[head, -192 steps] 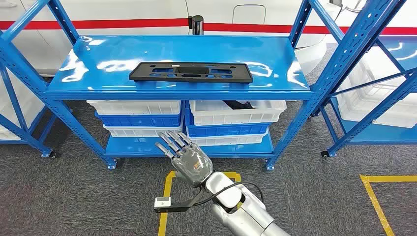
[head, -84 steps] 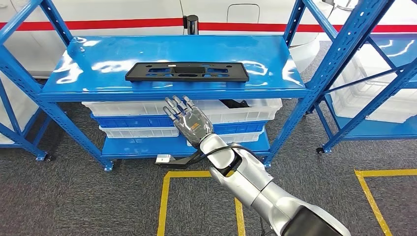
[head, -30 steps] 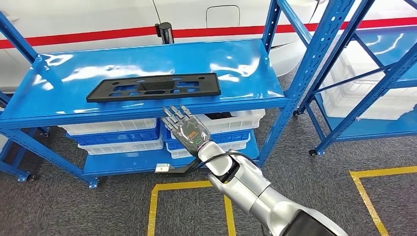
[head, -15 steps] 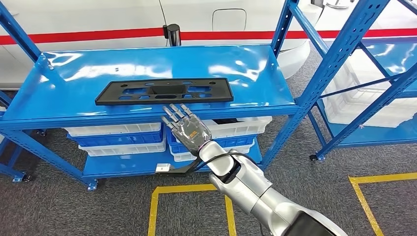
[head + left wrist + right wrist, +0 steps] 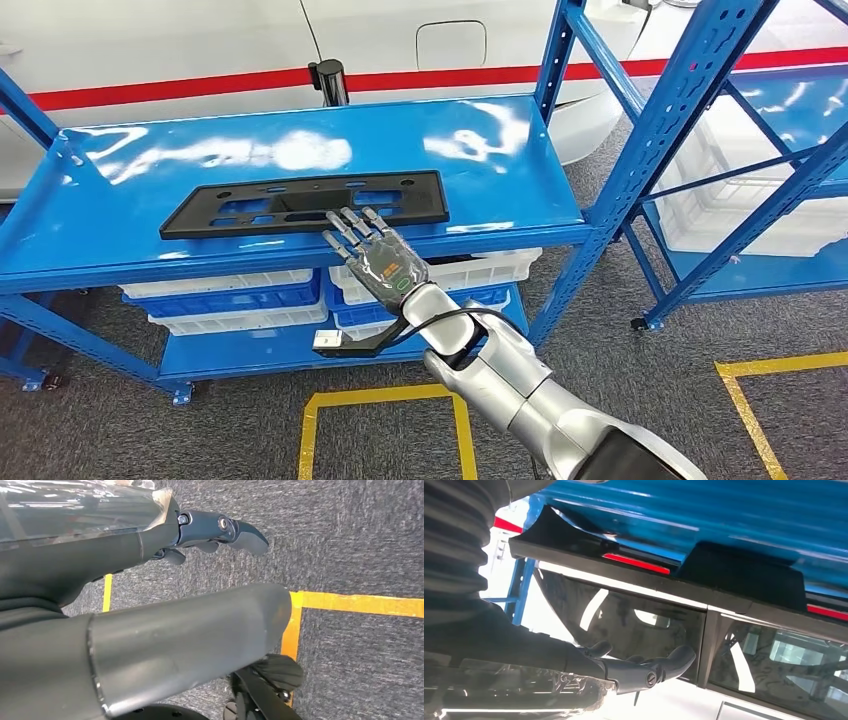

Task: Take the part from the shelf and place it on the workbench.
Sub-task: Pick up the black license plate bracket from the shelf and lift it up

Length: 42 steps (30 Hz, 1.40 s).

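Part (image 5: 300,203): flat, long black plate with cutouts.

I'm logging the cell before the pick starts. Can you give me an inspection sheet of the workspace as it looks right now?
Surface: glossy blue top shelf of a blue rack, with glare patches; no workbench seen.
Job's things: flat black part lies near the shelf's front edge, not gripped.
Clutter: white and blue bins stacked on the lower shelf; something dark in one white bin.
Hands: right hand raised at the shelf's front edge, fingers spread, overlapping the part's near edge; contact cannot be told. Left hand hangs over the floor, holding nothing.
Cables: black cable loops at the right wrist.
Surroundings: grey carpet with yellow floor tape; second blue rack to the right; white car with a red stripe behind.
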### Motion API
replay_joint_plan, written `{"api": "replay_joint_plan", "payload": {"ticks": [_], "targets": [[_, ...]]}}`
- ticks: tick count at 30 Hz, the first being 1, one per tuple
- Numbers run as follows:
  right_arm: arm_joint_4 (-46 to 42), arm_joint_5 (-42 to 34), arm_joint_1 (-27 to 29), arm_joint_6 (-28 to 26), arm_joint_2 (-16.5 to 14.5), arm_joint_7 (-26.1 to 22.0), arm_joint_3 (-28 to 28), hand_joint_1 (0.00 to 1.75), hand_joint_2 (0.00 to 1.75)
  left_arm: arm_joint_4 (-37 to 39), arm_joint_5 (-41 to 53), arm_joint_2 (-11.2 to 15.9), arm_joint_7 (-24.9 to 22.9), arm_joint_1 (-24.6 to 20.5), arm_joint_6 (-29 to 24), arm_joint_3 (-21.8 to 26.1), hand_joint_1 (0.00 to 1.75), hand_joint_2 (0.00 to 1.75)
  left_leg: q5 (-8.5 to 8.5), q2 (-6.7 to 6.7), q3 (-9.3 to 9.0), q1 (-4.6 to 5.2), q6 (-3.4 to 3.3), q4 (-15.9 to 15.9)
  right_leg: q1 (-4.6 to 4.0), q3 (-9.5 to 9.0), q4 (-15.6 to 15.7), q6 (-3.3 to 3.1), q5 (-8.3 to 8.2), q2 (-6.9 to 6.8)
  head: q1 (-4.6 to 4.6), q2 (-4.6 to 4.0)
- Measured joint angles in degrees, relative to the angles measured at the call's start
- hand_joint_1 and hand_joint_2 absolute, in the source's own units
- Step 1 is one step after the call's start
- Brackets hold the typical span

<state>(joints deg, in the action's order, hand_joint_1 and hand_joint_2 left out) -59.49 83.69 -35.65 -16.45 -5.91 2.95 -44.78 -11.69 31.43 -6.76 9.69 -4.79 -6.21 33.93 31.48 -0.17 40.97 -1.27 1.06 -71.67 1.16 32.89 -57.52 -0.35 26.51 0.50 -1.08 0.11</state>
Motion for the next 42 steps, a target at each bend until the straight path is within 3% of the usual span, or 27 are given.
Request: {"api": "replay_joint_plan", "payload": {"ticks": [2, 3, 5, 9, 10, 12, 13, 14, 15, 17, 18, 20, 24, 26, 28, 29, 30, 31, 33, 34, 35, 39, 40, 42], "targets": [[-0.01, 0.0, 0.05, -0.28, -0.04, 0.01, 0.0, 0.0, 1.75, 0.0, 0.0, 0.1, -0.01, 0.01, -0.09, 0.08, 0.0, 0.0, -4.82, 0.0, -2.88, 0.07, -0.44, 7.51, -0.08, -0.88, 0.01, 0.36, 0.64, 0.18, -0.03, 0.0], [-0.02, 0.03, 0.03, -0.39, -0.05, 0.02, 0.01, 0.0, 1.75, 0.0, 0.0, 0.15, -0.01, -0.01, -0.13, 0.12, 0.0, 0.0, -6.14, -0.01, -4.39, 0.2, -0.67, 10.73, -0.24, -1.13, -0.01, 0.64, 0.94, 0.24, -0.03, 0.0], [-0.02, 0.11, 0.05, -0.53, -0.07, 0.05, 0.02, 0.0, 1.75, 0.0, 0.0, 0.19, -0.01, -0.05, -0.15, 0.17, 0.0, 0.0, -6.32, -0.03, -5.7, 0.56, -1.08, 13.2, -0.48, -1.2, 0.07, 1.23, 1.27, 0.28, -0.05, 0.0], [-0.25, 0.1, 0.05, -0.7, -0.11, 0.08, 0.1, 0.0, 1.75, 0.0, -0.02, 0.19, -0.01, 0.03, -0.19, 0.23, 0.0, 0.0, -6.23, 0.02, -6.66, 0.52, -2.41, 14.26, -0.67, -0.58, -1.18, 2.2, 2.38, 0.11, -0.1, 0.0], [-0.33, 0.08, 0.01, -0.76, -0.1, 0.08, 0.13, 0.0, 1.75, 0.0, -0.02, 0.19, -0.01, 0.0, -0.21, 0.24, 0.0, 0.0, -6.2, 0.05, -7.05, 0.42, -2.81, 14.56, -0.69, 0.77, -3.85, 2.15, 3.46, 0.05, -0.11, 0.0], [-0.35, 0.09, 0.14, -0.86, 0.05, 0.11, 0.13, 0.0, 1.75, 0.0, -0.02, 0.19, -0.01, -0.07, -0.25, 0.24, 0.0, 0.0, -5.88, 0.05, -7.42, 0.51, -3.35, 14.63, -0.6, 5.34, -12.02, 1.83, 6.09, 0.01, -0.12, 0.0], [-0.35, 0.2, 0.36, -0.94, 0.16, 0.2, 0.13, 0.0, 1.75, 0.0, -0.01, 0.19, -0.01, -0.08, -0.26, 0.24, 0.0, 0.0, -5.68, -0.01, -7.58, 0.55, -3.46, 14.62, -0.59, 7.71, -15.68, 1.87, 6.95, 0.01, -0.11, 0.0], [-0.39, 0.34, 0.61, -1.05, 0.27, 0.33, 0.13, 0.0, 1.75, 0.0, 0.01, 0.19, -0.01, -0.04, -0.26, 0.25, 0.0, 0.0, -5.47, -0.08, -7.78, 0.59, -3.47, 14.61, -0.6, 9.07, -17.28, 2.13, 6.9, 0.01, -0.11, 0.0], [-0.47, 0.5, 0.8, -1.18, 0.34, 0.46, 0.14, 0.0, 1.75, 0.0, 0.05, 0.2, -0.01, 0.0, -0.26, 0.25, 0.0, 0.0, -5.23, -0.16, -8.07, 0.61, -3.4, 14.59, -0.58, 9.22, -16.46, 2.57, 5.85, -0.01, -0.11, 0.0], [-0.89, 0.73, 0.96, -1.39, 0.4, 0.63, 0.17, 0.0, 1.75, 0.0, 0.16, 0.2, -0.01, 0.05, -0.21, 0.25, 0.0, 0.0, -4.62, -0.3, -8.86, 0.62, -3.14, 14.58, -0.51, 6.56, -9.35, 3.4, 1.95, -0.15, -0.12, 0.0], [-1.17, 0.79, 0.95, -1.47, 0.4, 0.64, 0.19, 0.0, 1.75, 0.0, 0.22, 0.2, -0.02, 0.03, -0.17, 0.25, 0.0, 0.0, -4.2, -0.35, -9.26, 0.76, -2.88, 14.5, -0.6, 4.74, -5.24, 3.47, 0.05, -0.25, -0.11, 0.0], [-1.69, 0.91, 0.92, -1.54, 0.37, 0.65, 0.22, 0.0, 1.75, 0.0, 0.26, 0.2, -0.05, -0.02, -0.13, 0.24, 0.0, 0.0, -3.5, -0.37, -9.76, 1.0, -2.31, 14.42, -0.75, 2.43, -0.38, 2.85, -1.97, -0.4, -0.07, 0.0], [-2.45, 1.2, 0.86, -1.54, 0.01, 0.64, 0.21, 0.0, 1.75, -0.04, 0.26, 0.27, -0.29, -0.14, -0.13, 0.26, 0.0, 0.0, -2.25, -0.22, -9.64, 0.61, -1.02, 13.52, -0.41, 1.62, 0.36, 1.04, -1.79, -0.2, -0.02, 0.0], [-2.71, 1.26, 0.75, -1.54, -0.39, 0.6, 0.17, 0.0, 1.75, -0.07, 0.26, 0.31, -0.31, -0.18, -0.13, 0.29, 0.0, 0.0, 0.23, -0.14, -7.1, 0.37, -0.44, 8.39, -0.11, 0.9, 0.68, 0.29, -1.53, -0.18, 0.02, 0.0], [-2.75, 1.26, 0.79, -1.54, -0.63, 0.45, 0.08, 0.0, 1.75, -0.07, 0.26, 0.28, -0.31, -0.16, -0.13, 0.37, 0.0, 0.0, 2.88, -0.09, -2.63, 0.16, 0.08, 0.74, -0.13, 0.46, 0.69, -0.21, -1.14, -0.21, 0.02, 0.0], [-2.74, 1.24, 0.84, -1.55, -0.69, 0.32, 0.04, 0.0, 1.75, -0.07, 0.26, 0.3, -0.31, -0.14, -0.14, 0.41, 0.0, 0.0, 3.04, -0.06, -0.83, 0.05, 0.27, -1.58, -0.15, 0.26, 0.67, -0.32, -0.96, -0.2, 0.03, 0.0], [-2.74, 1.15, 0.87, -1.57, -0.77, 0.17, 0.02, 0.0, 1.75, -0.07, 0.26, 0.33, -0.31, -0.12, -0.15, 0.44, 0.0, 0.0, 2.08, -0.03, 0.02, -0.06, 0.39, -1.88, -0.14, 0.04, 0.66, -0.32, -0.75, -0.15, 0.03, 0.0], [-2.73, 0.98, 0.85, -1.62, -0.9, 0.01, 0.01, 0.0, 1.75, -0.07, 0.26, 0.39, -0.31, -0.13, -0.18, 0.47, 0.0, 0.0, -0.04, 0.0, -0.38, -0.18, 0.43, 0.24, -0.11, -0.27, 0.66, -0.2, -0.51, -0.07, 0.04, 0.0], [-2.69, 0.53, 0.69, -1.82, -1.32, -0.34, -0.02, 0.0, 1.75, -0.06, 0.26, 0.52, -0.31, -0.18, -0.25, 0.6, 0.0, 0.0, -4.84, 0.09, -3.36, -0.36, 0.32, 7.91, -0.16, -0.96, 0.63, 0.26, 0.08, 0.13, 0.02, 0.0], [-2.64, 0.34, 0.53, -1.94, -1.53, -0.52, -0.04, 0.0, 1.75, -0.06, 0.26, 0.57, -0.27, -0.24, -0.27, 0.74, 0.0, 0.0, -6.18, 0.09, -4.84, -0.31, 0.13, 11.19, -0.32, -1.12, 0.58, 0.56, 0.35, 0.21, 0.0, 0.0], [-2.57, 0.22, 0.38, -2.02, -1.71, -0.67, -0.07, 0.0, 1.75, -0.06, 0.26, 0.58, -0.22, -0.3, -0.27, 0.89, 0.0, 0.0, -6.63, 0.07, -5.71, -0.18, -0.11, 13.06, -0.48, -1.14, 0.55, 0.88, 0.53, 0.25, -0.03, 0.0], [-2.22, 0.0, 0.13, -2.09, -2.49, -0.83, -0.22, 0.0, 1.75, -0.07, 0.33, 0.55, -0.08, -0.35, -0.24, 1.25, 0.0, 0.0, -6.2, -0.05, -6.49, 0.24, -1.67, 14.09, -0.53, -0.76, 0.06, 2.19, 1.27, 0.11, -0.06, 0.0], [-2.15, -0.03, 0.08, -2.09, -2.67, -0.83, -0.29, 0.0, 1.75, -0.07, 0.38, 0.55, -0.07, -0.37, -0.23, 1.3, 0.0, 0.0, -6.19, -0.04, -6.77, 0.22, -2.13, 14.32, -0.52, 0.02, -1.53, 2.29, 2.01, 0.02, -0.08, 0.0], [-1.93, -0.11, 0.17, -2.07, -2.87, -0.81, -0.46, 0.0, 1.75, -0.07, 0.69, 0.56, -0.07, -0.46, -0.16, 1.33, 0.0, 0.0, -5.98, -0.01, -7.23, 0.27, -2.84, 14.53, -0.44, 3.68, -8.35, 2.05, 4.58, -0.09, -0.1, 0.0]]}}
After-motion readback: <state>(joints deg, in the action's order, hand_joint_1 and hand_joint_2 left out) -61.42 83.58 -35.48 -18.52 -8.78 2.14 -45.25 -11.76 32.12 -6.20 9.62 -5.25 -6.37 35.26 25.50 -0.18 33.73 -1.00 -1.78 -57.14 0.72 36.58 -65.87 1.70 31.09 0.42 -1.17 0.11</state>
